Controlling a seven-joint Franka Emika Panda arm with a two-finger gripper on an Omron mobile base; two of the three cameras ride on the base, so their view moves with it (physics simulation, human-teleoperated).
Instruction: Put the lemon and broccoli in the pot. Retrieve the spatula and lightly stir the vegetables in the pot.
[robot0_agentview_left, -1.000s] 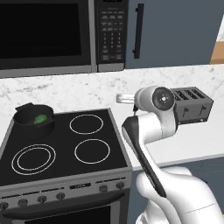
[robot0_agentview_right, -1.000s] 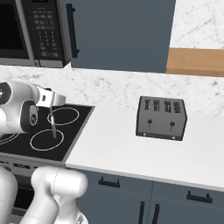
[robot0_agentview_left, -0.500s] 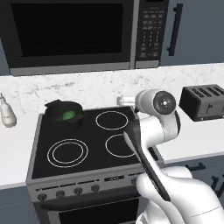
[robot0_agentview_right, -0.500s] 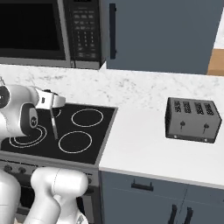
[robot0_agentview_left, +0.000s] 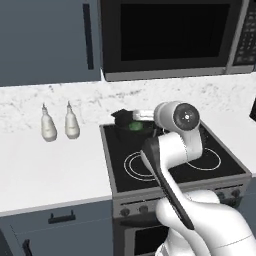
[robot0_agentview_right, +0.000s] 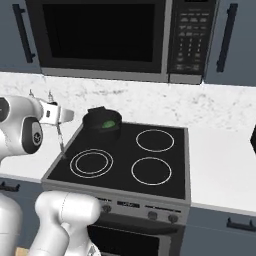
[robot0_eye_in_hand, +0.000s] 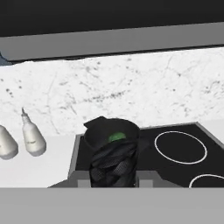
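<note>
1. One gripper (robot0_agentview_right: 59, 118) is in play. In the right base view it is out to the left of the stove, above the near-left corner of the cooktop, with its jaws closed on the top of the spatula (robot0_agentview_right: 61, 141).
2. One spatula: it hangs as a thin grey rod almost straight down from the jaws. Its lower end is just over the left edge of the cooktop (robot0_agentview_right: 125, 182). I cannot tell from this view whether that end touches the surface.
3. In the hand view a dark, wrinkled shape stands between the fingertips in front of the pot. What it is I cannot make out for certain.
4. One pot (robot0_agentview_right: 101, 120), small and black, sits on the back-left burner position, just to the right of the gripper in the right base view.
5. One broccoli (robot0_agentview_right: 108, 124) piece, bright green, lies inside the pot. It also shows as a green patch in the pot's mouth in the hand view (robot0_eye_in_hand: 116, 138) and in the left base view (robot0_agentview_left: 135, 126).
6. Three white burner rings are uncovered on the cooktop: front-left (robot0_agentview_right: 91, 163), front-right (robot0_agentview_right: 151, 170) and back-right (robot0_agentview_right: 155, 140).
7. Two pale bottles stand side by side on the marble counter left of the stove, one (robot0_agentview_left: 48, 126) farther left, the other (robot0_agentview_left: 72, 124) nearer the stove.
8. One microwave (robot0_agentview_right: 115, 37) hangs above the stove.
</note>
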